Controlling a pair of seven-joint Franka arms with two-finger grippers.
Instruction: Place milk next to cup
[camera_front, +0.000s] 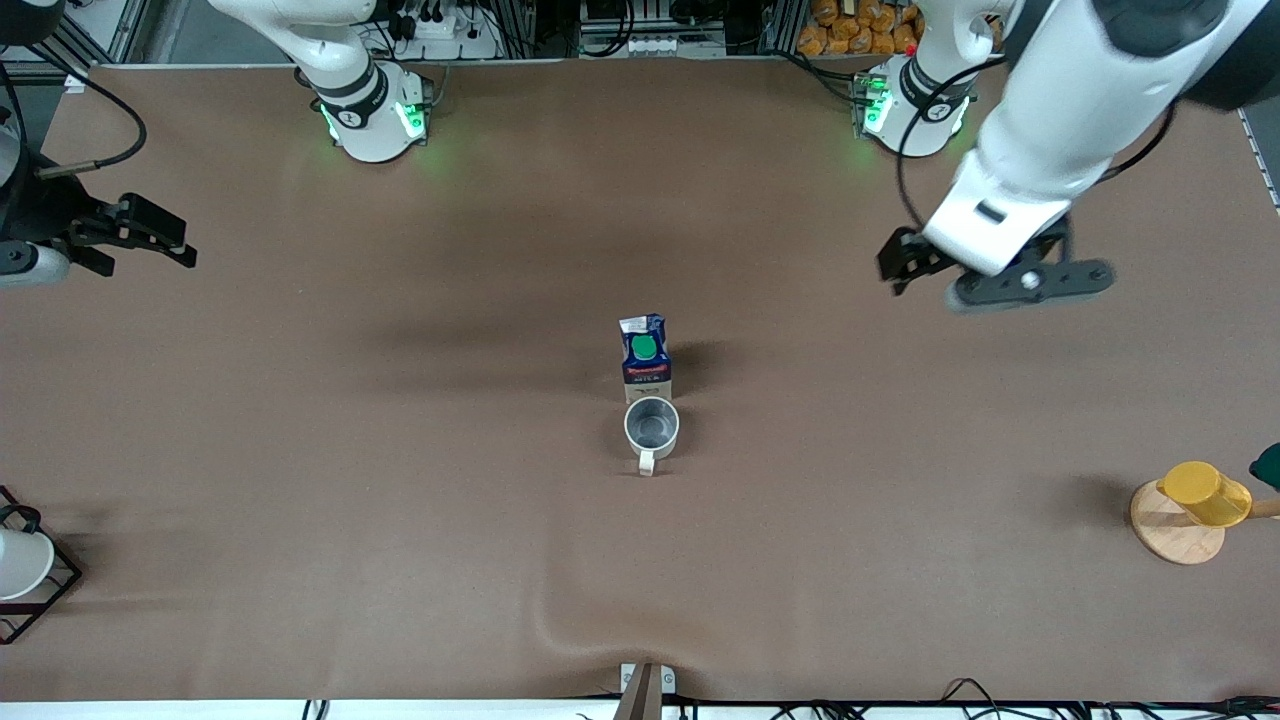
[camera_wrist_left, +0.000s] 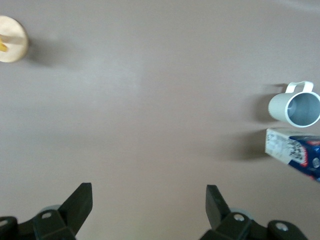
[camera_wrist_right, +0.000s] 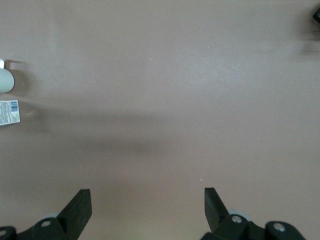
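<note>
The milk (camera_front: 646, 358), a dark blue carton with a green cap, stands upright mid-table. The light grey cup (camera_front: 652, 425) stands right beside it, nearer the front camera, with its white handle toward that camera. My left gripper (camera_front: 893, 268) is open and empty, up in the air over bare table toward the left arm's end. My right gripper (camera_front: 188, 243) is open and empty over the right arm's end. The left wrist view shows the open fingers (camera_wrist_left: 80, 202), the cup (camera_wrist_left: 299, 107) and the milk (camera_wrist_left: 295, 150). The right wrist view shows the milk (camera_wrist_right: 9, 112) and the cup (camera_wrist_right: 5, 80) at its edge.
A yellow cup (camera_front: 1205, 495) lies tilted on a round wooden stand (camera_front: 1170, 535) at the left arm's end. A white cup in a black wire frame (camera_front: 22, 565) sits at the right arm's end. The brown cloth has a wrinkle (camera_front: 560, 630) near the front edge.
</note>
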